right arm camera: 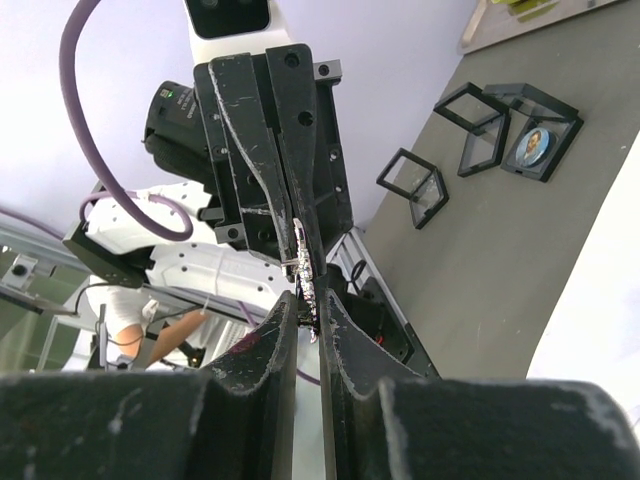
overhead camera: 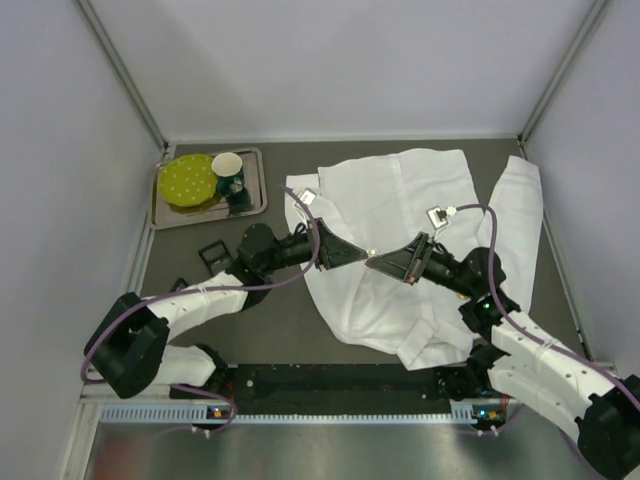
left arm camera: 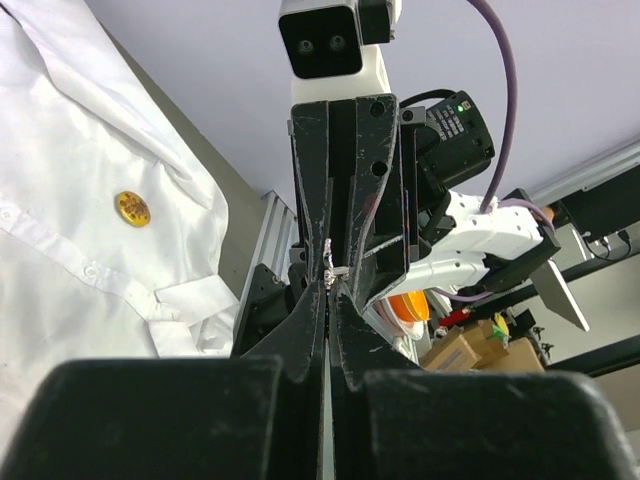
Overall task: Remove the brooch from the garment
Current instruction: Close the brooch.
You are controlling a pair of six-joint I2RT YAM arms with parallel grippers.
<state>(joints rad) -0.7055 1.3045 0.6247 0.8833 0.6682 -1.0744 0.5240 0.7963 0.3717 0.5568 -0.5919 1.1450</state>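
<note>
The garment (overhead camera: 400, 200) is a white shirt spread flat on the dark table; it also shows in the left wrist view (left arm camera: 60, 150). Above its lower middle my two grippers meet tip to tip. Between them is the brooch (overhead camera: 368, 257), a small sparkling silver piece lifted clear of the cloth. My left gripper (left arm camera: 332, 285) is shut on one end of the brooch (left arm camera: 333, 270). My right gripper (right arm camera: 308, 300) pinches the other end of the brooch (right arm camera: 308, 270) in a narrow gap. A small round yellow disc (left arm camera: 132, 208) sits on the shirt.
A metal tray (overhead camera: 255, 200) at the back left holds a green-yellow plate (overhead camera: 188, 180) and a cup (overhead camera: 228, 165). Small black-framed display boxes (right arm camera: 415, 185) stand on the table left of the shirt, one with a round medal (right arm camera: 535, 145). Walls close in on three sides.
</note>
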